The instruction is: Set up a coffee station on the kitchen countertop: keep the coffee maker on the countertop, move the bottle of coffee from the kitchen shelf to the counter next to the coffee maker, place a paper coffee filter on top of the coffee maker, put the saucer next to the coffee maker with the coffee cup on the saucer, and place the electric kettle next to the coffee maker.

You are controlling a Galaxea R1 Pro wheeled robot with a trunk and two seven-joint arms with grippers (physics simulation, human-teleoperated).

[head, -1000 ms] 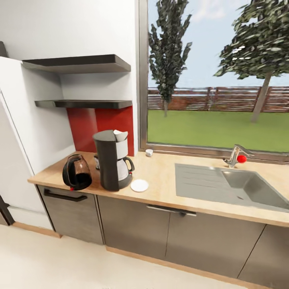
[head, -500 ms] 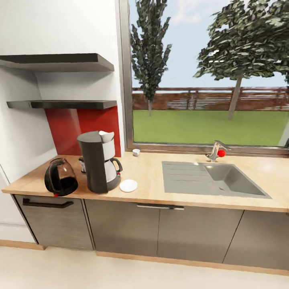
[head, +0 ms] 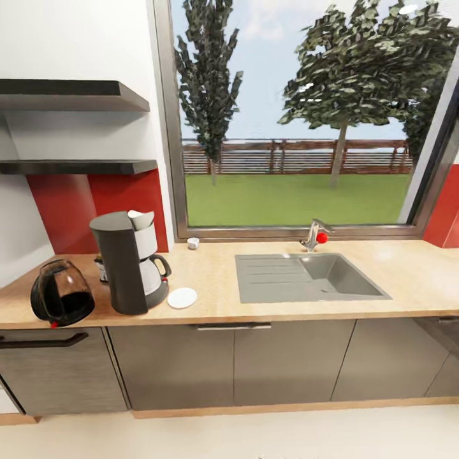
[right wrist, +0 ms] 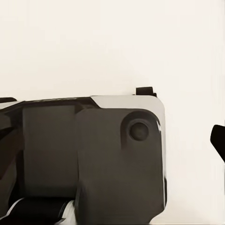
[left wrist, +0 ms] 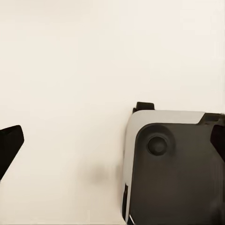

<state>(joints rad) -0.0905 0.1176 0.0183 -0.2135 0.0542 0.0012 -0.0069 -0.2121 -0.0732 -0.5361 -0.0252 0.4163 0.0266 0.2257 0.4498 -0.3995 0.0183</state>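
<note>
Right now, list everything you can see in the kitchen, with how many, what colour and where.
coffee maker: one, black with white front, on the kitchen countertop
electric kettle: one, dark, left of the coffee maker
saucer: one, white, right of the coffee maker
coffee cup: one, white, by the window sill, apart from the saucer
sink: one, grey, inset in the counter
tap: one, steel with red knob, behind the sink
shelves: two, dark, on the wall
robot base: grey and white, over pale floor, wrist views
</note>
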